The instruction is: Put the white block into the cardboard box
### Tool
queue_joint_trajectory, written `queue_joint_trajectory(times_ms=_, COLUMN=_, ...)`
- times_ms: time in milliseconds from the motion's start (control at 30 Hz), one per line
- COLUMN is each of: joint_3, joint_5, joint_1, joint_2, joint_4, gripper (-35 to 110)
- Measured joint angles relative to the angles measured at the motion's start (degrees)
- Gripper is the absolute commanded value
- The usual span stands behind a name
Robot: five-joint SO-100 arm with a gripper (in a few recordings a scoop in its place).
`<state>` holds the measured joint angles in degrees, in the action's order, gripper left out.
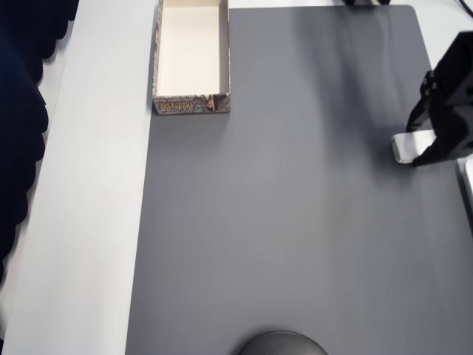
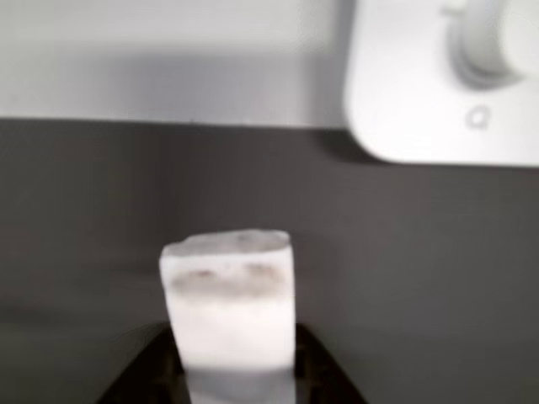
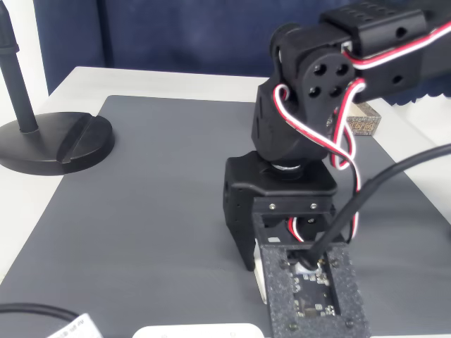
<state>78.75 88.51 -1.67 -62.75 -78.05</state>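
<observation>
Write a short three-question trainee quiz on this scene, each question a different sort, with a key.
1. True or false: the block already lies inside the box.
2. Multiple choice: in the overhead view, where is the box? A) top left, at the mat's edge B) bottom right C) centre of the mat
3. Fill in: in the wrist view, the block stands between the gripper's black ______.

Key: 1 false, the box is empty and the block is at the gripper at the overhead view's right edge; 2 A; 3 fingers.
</observation>
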Motion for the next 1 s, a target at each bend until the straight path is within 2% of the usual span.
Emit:
queue_joint_trajectory(times_ms=100, joint_3=0.0, joint_5=0.0, joint_1=0.0, joint_2=0.35, joint_4=-0.09, gripper=-2)
queue_joint_trajectory(times_ms=700, joint_3=-0.35, joint_5=-0.18, joint_1=0.0, joint_2=0.53, joint_4=-0.88, gripper=-2)
queue_joint_trajectory(times_ms=1000, joint_3=-0.35, joint_5=-9.67, joint_1=-0.09, joint_2=-4.31, joint_4=-4.57, gripper=-2)
